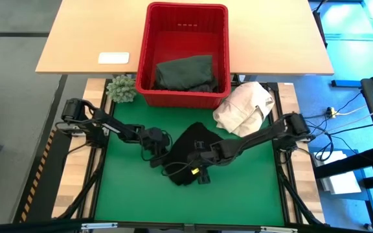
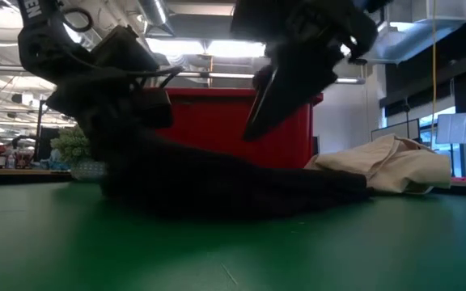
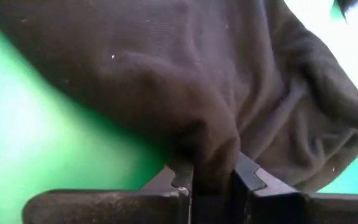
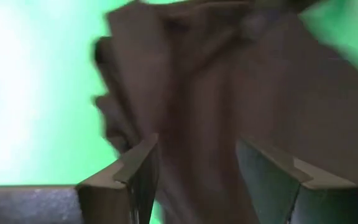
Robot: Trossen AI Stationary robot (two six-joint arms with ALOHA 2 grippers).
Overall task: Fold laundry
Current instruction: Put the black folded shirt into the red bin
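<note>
A black garment (image 1: 190,150) lies crumpled on the green mat (image 1: 135,194) in the middle of the table. My left gripper (image 3: 213,175) is at the garment's left edge (image 1: 162,154) and is shut on it. My right gripper (image 4: 197,171) hangs open above the garment's near right part (image 1: 201,169). In the low view its fingers (image 2: 265,105) stand clear above the cloth (image 2: 233,182). A dark green garment (image 1: 185,72) lies in the red basket (image 1: 149,58) at the far side. My left gripper pinches a raised fold of the black garment's left edge (image 3: 211,155) between its two fingers (image 3: 182,177). The fingers come slanting down from the table's left. The cloth bunches up at the fingers, and the rest of the garment lies on the mat.
A cream-white cloth heap (image 1: 245,109) lies at the mat's far right corner, next to the basket. A small green plant (image 1: 122,88) stands at the far left corner. A white flat object (image 1: 113,57) lies on the wooden table behind. Bare mat stretches along the near side.
</note>
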